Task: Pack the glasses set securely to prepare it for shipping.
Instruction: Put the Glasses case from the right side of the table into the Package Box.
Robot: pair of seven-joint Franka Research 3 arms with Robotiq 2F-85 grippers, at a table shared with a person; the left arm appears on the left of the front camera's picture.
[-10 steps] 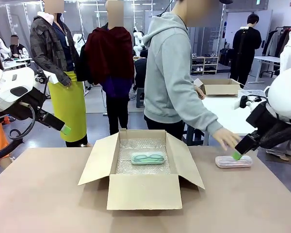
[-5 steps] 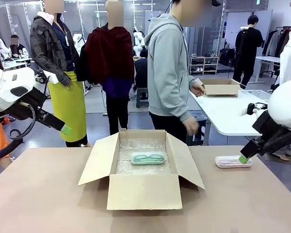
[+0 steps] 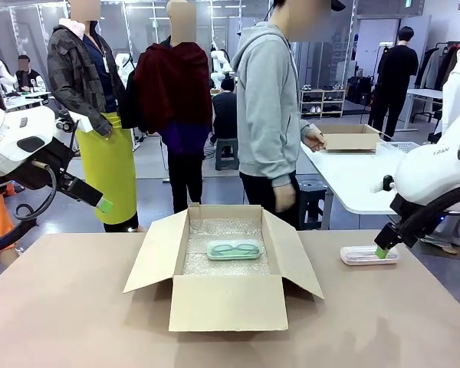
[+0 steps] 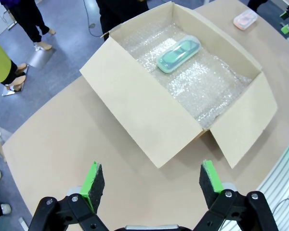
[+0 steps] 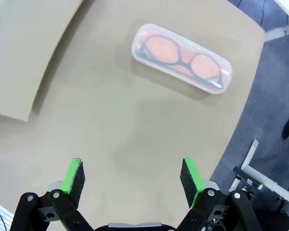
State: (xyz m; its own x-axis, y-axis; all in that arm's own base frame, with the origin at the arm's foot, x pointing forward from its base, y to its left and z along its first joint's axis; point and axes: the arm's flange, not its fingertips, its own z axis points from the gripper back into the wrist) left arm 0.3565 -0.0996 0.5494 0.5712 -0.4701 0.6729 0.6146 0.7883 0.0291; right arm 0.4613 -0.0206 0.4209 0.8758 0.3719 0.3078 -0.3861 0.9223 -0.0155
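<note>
Half packed: one case in, one out.
Nothing held in right gripper point(image 5: 132, 175), spread wide above bare table, near pink-white case point(image 5: 181, 65) at 1 o'clock in wrist view, 3 o'clock of cardboard box point(image 3: 226, 303). Nothing in left gripper point(image 4: 152, 185) either, wide open, raised well off at box's 9 o'clock. Mint case point(image 3: 234, 249) already lying on bubble wrap point(image 4: 207, 86) inside. Probably left: grab pink-white case, box it, cover, close flaps.
</note>
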